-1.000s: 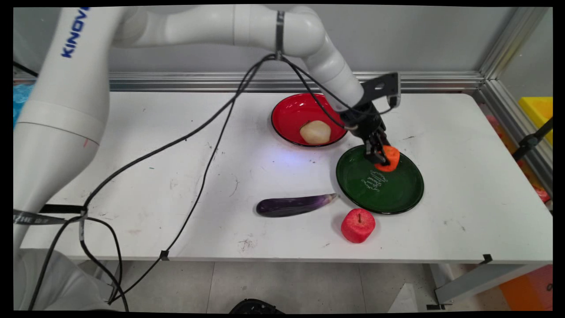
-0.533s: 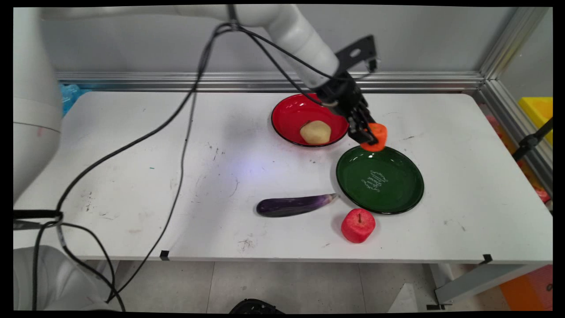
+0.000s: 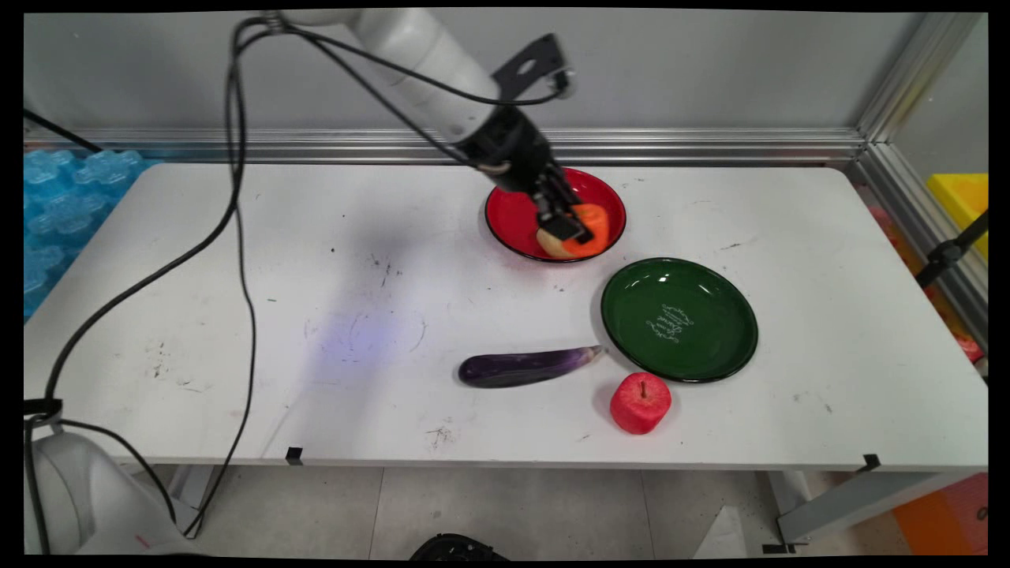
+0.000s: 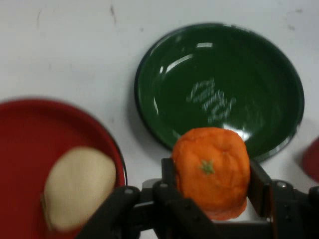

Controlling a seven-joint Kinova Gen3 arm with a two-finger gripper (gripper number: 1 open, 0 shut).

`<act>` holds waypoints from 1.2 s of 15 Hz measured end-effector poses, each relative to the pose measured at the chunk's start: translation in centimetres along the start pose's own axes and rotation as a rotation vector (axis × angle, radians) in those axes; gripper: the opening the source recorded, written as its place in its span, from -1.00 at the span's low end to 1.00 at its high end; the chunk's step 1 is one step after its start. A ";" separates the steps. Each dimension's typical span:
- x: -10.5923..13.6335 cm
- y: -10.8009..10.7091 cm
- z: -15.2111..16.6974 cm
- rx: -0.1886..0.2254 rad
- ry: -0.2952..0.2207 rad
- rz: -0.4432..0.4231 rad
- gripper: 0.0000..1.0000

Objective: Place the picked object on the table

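Hand view puts the jaws closed on the two sides of an orange [image 4: 211, 169], which I carry clear of the counter [image 3: 316, 260]; one pad [image 4: 259, 181] shows flat against its flank. I judge it a light toy fruit with a matt, slightly dimpled skin that should not slip, and soft enough to give a little, so a firm pinch across its widest part, as I have it, seems the right hold. Its green stem mark faces my camera.

Just beside the jaws, in the main view, the orange hangs over the near rim of a red plate [image 3: 513, 217], and a pale potato [image 3: 546, 241] lies on that plate, mostly hidden behind the jaws. Whether orange and potato touch I cannot tell.

Farther out from the jaws sits a green plate [image 3: 710, 347], nothing on it, with pale script in its middle; I cannot read the words. Beyond it, well apart from the jaws, lie an eggplant [image 3: 525, 367] and a red apple [image 3: 640, 403], just beside the green plate's lower left edge in the main view.
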 end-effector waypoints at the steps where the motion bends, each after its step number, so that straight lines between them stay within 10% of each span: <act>1: -1.0 0.2 -0.7 0.005 -0.007 -0.022 -1.00; 18: -8.1 1.4 5.3 0.007 -0.132 -0.008 -1.00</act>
